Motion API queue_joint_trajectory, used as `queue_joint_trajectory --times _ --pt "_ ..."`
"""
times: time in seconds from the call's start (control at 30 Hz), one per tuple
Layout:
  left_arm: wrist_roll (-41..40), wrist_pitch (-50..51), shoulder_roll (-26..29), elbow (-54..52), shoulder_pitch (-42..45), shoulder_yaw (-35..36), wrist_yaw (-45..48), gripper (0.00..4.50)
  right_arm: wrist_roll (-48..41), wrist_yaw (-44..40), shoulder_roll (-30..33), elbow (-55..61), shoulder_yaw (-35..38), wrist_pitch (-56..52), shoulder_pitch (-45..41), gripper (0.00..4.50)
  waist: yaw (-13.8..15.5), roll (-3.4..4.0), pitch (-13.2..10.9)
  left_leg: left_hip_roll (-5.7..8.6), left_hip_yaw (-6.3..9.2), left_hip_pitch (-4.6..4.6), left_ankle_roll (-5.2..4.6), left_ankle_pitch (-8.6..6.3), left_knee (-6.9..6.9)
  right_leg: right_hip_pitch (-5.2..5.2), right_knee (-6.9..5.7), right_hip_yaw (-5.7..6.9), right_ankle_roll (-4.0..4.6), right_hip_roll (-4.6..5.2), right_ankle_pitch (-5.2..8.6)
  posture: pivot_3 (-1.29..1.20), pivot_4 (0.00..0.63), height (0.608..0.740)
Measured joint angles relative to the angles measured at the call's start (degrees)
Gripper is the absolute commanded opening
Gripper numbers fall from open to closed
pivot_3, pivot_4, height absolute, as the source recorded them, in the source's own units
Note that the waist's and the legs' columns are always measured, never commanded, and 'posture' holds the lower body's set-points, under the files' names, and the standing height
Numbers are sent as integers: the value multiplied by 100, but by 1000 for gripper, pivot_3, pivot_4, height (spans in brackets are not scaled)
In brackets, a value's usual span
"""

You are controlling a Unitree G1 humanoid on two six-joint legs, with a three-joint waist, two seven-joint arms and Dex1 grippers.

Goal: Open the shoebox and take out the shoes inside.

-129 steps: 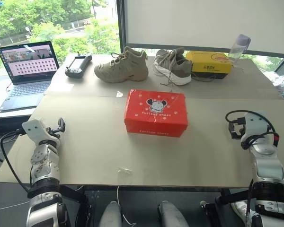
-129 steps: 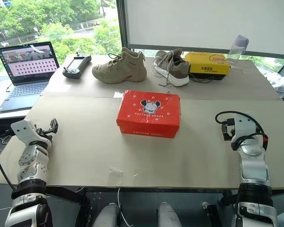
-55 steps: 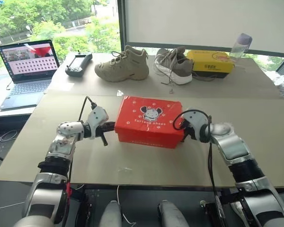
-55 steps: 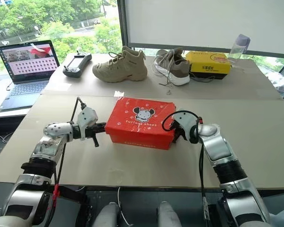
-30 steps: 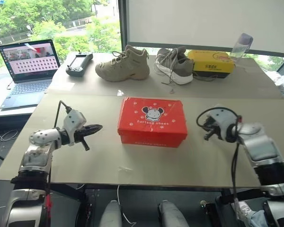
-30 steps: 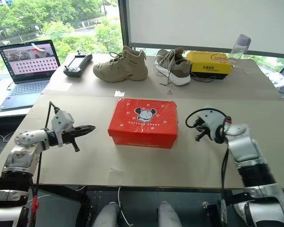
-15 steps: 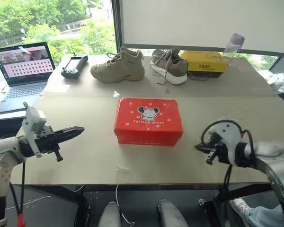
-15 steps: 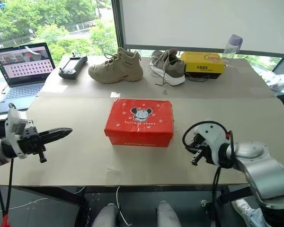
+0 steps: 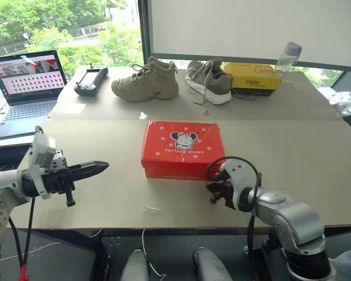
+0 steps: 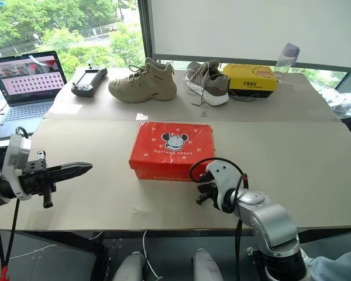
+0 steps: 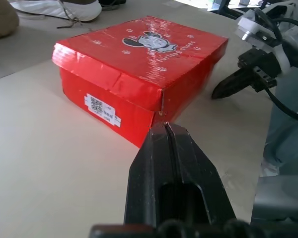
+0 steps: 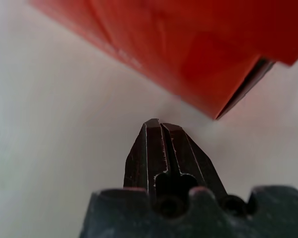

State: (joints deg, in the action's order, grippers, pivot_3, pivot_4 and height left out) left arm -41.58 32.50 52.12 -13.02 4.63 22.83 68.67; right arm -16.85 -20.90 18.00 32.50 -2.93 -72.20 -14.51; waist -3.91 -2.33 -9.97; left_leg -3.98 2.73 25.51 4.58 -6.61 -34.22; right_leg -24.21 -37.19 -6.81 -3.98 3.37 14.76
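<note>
The red shoebox (image 9: 183, 149) with its white mouse logo lies shut in the middle of the table. The shoes are hidden inside it. My left gripper (image 9: 106, 166) hangs shut and empty to the box's left, well apart from it, pointing at its side. In the left wrist view the shut fingertips (image 11: 166, 127) line up with the box's (image 11: 139, 64) near corner. My right gripper (image 9: 210, 188) is shut and empty, low over the table just off the box's near right corner. In the right wrist view its tips (image 12: 159, 123) sit just short of the red wall (image 12: 188, 44).
Along the table's far side lie a black controller (image 9: 90, 79), a big beige shoe (image 9: 146, 79), a grey-and-white sneaker (image 9: 209, 82), a yellow box (image 9: 253, 76) and a bottle (image 9: 288, 55). An open laptop (image 9: 26, 76) stands at the far left. The table's near edge (image 9: 164, 212) runs close below both grippers.
My right gripper has swung in from the right, down to the box's near right corner. My left gripper has drawn back from the box and risen a little. The box stayed put.
</note>
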Motion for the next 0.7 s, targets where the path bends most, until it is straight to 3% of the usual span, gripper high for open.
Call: queue_joint_trajectory --times 0.23,0.7 --pt "250 -353 -2 51 106 -386 170 0 -8 377 -572 -461 341 326 -339 86 -5 1 -1 -1 0 5 0 0 3 -5 -1 1 -1 -1 0 0 150 712" --pt "585 -897 -451 23 48 -717 -61 0 -27 406 -397 -953 314 443 -1289 86 -11 1 -1 -1 1 5 -1 0 5 -5 -2 -2 -3 -4 -2 0 150 712"
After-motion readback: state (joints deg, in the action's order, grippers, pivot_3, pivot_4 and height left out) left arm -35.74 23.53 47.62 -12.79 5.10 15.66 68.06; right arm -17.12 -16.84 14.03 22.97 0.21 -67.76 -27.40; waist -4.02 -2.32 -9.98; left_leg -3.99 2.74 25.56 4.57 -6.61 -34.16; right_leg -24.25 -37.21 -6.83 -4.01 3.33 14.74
